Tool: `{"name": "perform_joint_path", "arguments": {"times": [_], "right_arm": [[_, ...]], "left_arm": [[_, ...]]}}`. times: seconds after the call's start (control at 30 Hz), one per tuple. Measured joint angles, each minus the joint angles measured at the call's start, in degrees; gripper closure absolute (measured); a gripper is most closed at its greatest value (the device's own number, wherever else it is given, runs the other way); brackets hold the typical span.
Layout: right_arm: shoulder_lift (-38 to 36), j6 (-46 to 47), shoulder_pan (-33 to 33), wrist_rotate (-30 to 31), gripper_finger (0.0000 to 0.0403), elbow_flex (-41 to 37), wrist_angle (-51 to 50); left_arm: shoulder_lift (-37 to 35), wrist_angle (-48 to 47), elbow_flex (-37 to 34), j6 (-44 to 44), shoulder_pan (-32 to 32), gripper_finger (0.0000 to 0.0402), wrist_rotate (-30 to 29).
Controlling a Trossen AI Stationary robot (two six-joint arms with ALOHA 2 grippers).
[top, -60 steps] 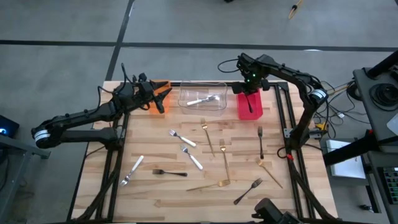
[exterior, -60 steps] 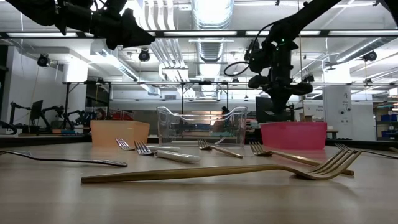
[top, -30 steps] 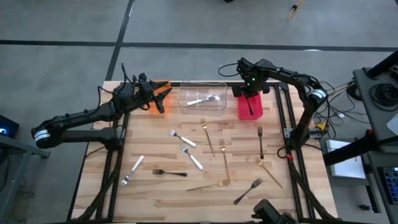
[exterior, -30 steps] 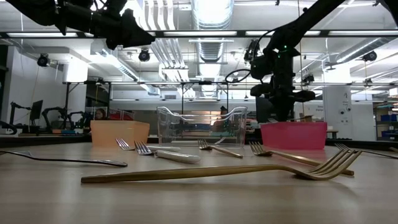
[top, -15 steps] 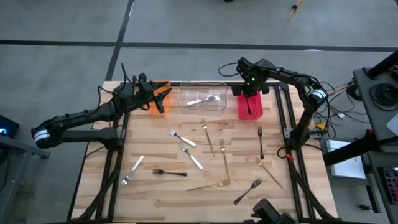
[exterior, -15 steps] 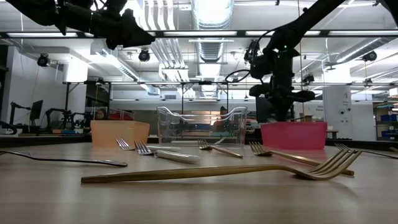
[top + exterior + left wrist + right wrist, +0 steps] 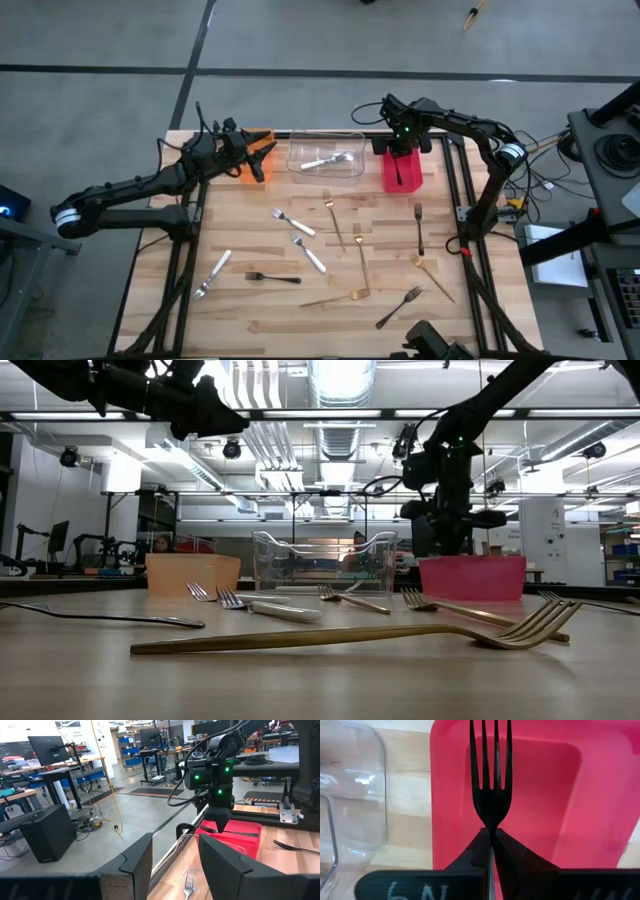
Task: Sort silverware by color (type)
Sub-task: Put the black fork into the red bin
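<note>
My right gripper (image 7: 491, 831) is shut on a black fork (image 7: 491, 780) above the red bin (image 7: 412, 182) at the table's far right. It also shows in the left wrist view as the right gripper (image 7: 218, 822), pointing down. My left gripper (image 7: 175, 865) hovers level and open by the orange bin (image 7: 262, 136) at the far left, nothing between its fingers. A silver utensil (image 7: 325, 160) lies in the clear bin (image 7: 350, 140). Silver forks (image 7: 292, 222), gold forks (image 7: 360, 257) and black forks (image 7: 272, 277) lie flat on the table. My right gripper pinches the black fork at its neck (image 7: 491, 822), just below the tines, between its two fingertips. The fingers come from above, pointing steeply down. The fork (image 7: 240, 833) is lifted clear, lying about level over the red bin; its handle is hidden behind the fingers.
The three bins stand in a row along the far edge. Loose forks are scattered over the middle and near part of the wooden table, among them a black fork (image 7: 419, 228) at the right and a silver one (image 7: 213, 272) at the left. Black frame rails run along both sides.
My right gripper sank a little toward the red bin with the black fork still in its hold, then stayed almost still.
</note>
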Motion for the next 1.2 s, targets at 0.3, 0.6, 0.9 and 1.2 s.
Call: {"name": "perform_joint_path", "arguments": {"times": [0.3, 0.6, 0.9, 1.2], "right_arm": [[0.00, 0.50, 0.07, 0.02, 0.0394, -0.19, 0.62], [0.00, 0.61, 0.11, 0.02, 0.0394, -0.19, 1.48], [0.00, 0.63, 0.11, 0.02, 0.0394, -0.19, 2.05], [0.00, 1.11, 0.11, 0.02, 0.0394, -0.36, 2.26]], "left_arm": [[0.00, 0.01, 0.00, 0.08, 0.00, 0.0260, 0.00], [0.00, 0.01, 0.00, 0.21, 0.00, 0.0260, -0.01], [0.00, -0.01, 0.00, 0.22, 0.00, 0.0260, 0.00], [0.01, -0.01, 0.00, 0.22, 0.00, 0.0260, -0.02]]}}
